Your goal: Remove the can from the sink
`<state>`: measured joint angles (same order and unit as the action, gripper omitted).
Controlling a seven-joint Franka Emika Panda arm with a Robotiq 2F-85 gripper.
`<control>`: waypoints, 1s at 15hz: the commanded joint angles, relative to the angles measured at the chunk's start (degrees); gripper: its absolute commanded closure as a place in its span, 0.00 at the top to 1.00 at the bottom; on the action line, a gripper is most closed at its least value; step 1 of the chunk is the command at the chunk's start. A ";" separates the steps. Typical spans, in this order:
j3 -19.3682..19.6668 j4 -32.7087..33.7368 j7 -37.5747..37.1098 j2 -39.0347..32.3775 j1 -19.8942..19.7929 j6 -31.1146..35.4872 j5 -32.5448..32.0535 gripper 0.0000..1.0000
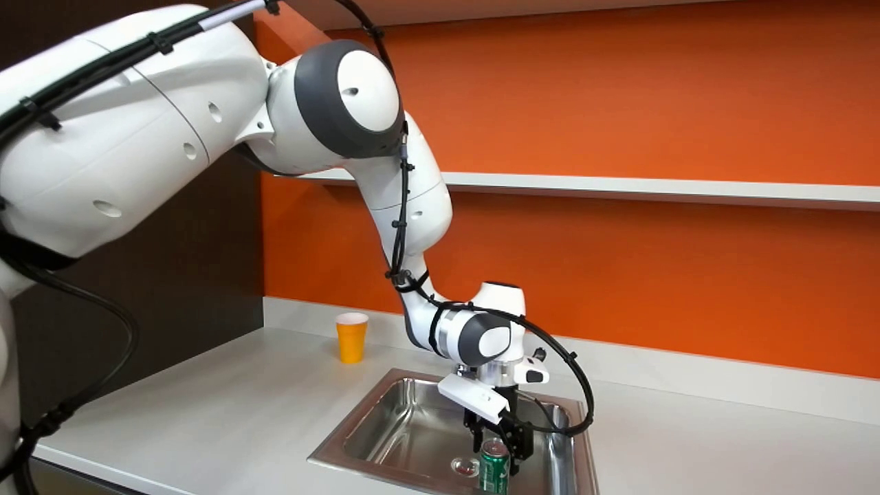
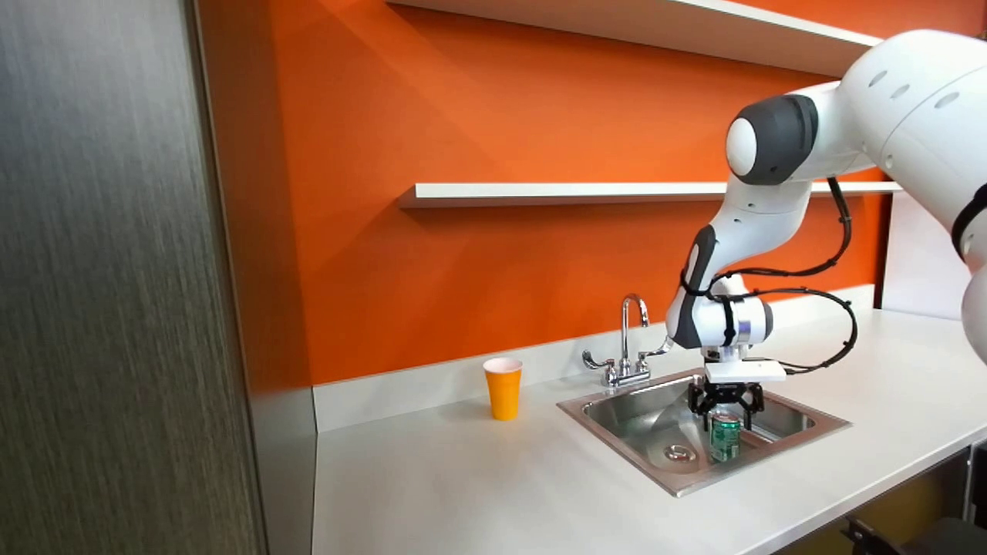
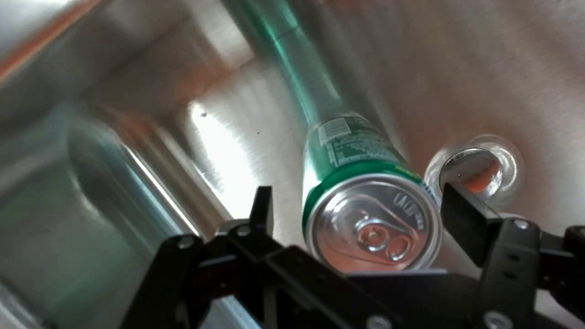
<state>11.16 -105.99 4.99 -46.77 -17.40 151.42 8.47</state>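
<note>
The green can (image 1: 494, 474) stands upright on the floor of the steel sink (image 1: 364, 412). The can (image 2: 725, 443) and the sink (image 2: 624, 456) show in both exterior views. My gripper (image 2: 726, 422) points down into the basin over the can. In the wrist view the gripper (image 3: 358, 214) is open, with one black finger on each side of the silvery top of the can (image 3: 361, 146). A clear gap shows on the left side. The right finger is close to the can's rim; whether it touches I cannot tell. The can's base is hidden in the wrist view.
The drain (image 3: 475, 169) lies beside the can. The sink walls and rim surround the gripper. A chrome faucet (image 2: 626, 339) stands behind the sink. An orange-yellow cup (image 1: 351, 342) stands on the counter (image 1: 227, 392) beside the sink. A white shelf (image 2: 570, 193) runs along the orange wall.
</note>
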 commanded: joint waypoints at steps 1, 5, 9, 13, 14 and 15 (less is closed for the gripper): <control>-0.21 1.41 -2.06 -0.86 0.06 0.24 -1.44 0.69; -0.40 0.84 -2.13 0.33 0.27 0.57 -1.25 0.38; -0.47 -0.85 -2.24 3.16 1.09 0.81 -1.37 0.38; -0.01 -3.24 -2.60 7.29 2.52 0.77 -1.80 0.38; 0.10 -3.75 -2.72 8.27 2.89 0.77 -1.93 0.38; 0.26 -4.55 -2.86 9.53 3.33 0.67 -2.13 0.38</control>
<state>11.02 -106.43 4.39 -42.82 -15.20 152.35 8.43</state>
